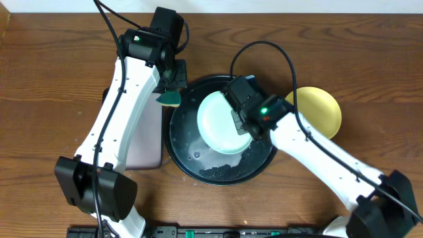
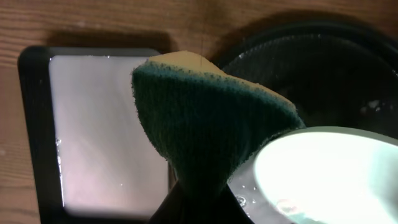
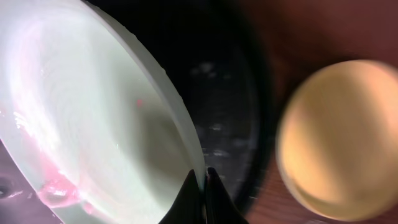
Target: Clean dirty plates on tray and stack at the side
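Note:
A pale mint plate is held tilted over the large round black tray, with my right gripper shut on its right rim. In the right wrist view the two fingers pinch the plate's edge, and a pink smear shows on its inner face. My left gripper is shut on a green and yellow sponge at the tray's left rim. The sponge hangs just left of the plate, and I cannot tell whether they touch. A pale yellow plate lies on the table, right of the tray.
A rectangular black-rimmed tray with a wet grey-white inside lies left of the round tray, under my left arm. Dark crumbs and water drops lie in the round tray's front part. Bare wooden table surrounds everything.

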You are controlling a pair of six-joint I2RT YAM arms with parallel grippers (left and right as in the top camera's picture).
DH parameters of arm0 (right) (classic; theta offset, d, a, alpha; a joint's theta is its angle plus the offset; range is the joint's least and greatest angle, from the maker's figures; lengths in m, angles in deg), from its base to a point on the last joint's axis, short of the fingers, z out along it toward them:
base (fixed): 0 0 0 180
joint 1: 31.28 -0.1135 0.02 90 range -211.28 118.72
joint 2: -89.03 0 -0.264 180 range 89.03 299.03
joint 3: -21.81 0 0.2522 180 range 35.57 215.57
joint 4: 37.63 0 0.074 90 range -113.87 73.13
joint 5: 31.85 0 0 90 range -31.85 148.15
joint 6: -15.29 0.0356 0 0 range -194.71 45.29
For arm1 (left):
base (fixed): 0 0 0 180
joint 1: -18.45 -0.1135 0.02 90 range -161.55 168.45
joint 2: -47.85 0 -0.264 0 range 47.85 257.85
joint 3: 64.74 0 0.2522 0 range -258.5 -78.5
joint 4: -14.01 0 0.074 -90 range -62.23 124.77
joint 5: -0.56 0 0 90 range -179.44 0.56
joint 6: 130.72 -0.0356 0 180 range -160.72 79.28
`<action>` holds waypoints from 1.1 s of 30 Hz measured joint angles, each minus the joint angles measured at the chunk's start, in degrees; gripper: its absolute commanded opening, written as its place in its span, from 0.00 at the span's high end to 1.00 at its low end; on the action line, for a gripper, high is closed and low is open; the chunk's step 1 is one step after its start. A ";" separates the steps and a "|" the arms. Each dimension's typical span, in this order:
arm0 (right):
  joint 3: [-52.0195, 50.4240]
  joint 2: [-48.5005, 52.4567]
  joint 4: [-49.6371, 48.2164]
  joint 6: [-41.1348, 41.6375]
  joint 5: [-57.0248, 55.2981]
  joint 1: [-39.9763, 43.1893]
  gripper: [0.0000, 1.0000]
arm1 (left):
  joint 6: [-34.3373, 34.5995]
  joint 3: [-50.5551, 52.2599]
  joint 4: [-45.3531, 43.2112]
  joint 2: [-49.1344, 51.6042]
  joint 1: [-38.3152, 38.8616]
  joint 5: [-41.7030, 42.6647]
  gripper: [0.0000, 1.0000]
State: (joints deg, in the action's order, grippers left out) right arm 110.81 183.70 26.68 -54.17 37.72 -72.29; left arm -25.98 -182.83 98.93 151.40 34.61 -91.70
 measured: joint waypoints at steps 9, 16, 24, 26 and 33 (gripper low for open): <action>0.00 -4.76 5.01 0.09 -22.56 -7.58 0.99 | 0.00 0.00 0.90 0.00 0.00 0.02 0.92; 0.00 -7.67 6.71 0.24 -36.65 -12.85 0.99 | 0.00 0.00 0.92 0.00 0.00 0.02 0.92; 0.00 -10.27 7.10 0.26 -50.82 -16.28 0.99 | 0.00 0.00 0.92 0.00 0.00 0.04 0.92; 0.00 -10.88 7.10 0.24 -53.62 -16.96 0.99 | 0.00 0.00 0.92 0.00 0.00 0.17 0.92; 0.00 -13.16 7.10 0.26 -59.76 -17.84 0.99 | 0.00 0.00 0.92 0.00 0.00 0.17 0.92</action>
State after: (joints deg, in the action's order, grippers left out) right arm 110.81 170.55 33.78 -53.91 -22.03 -90.13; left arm -25.98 -182.83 99.85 151.40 34.61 -91.52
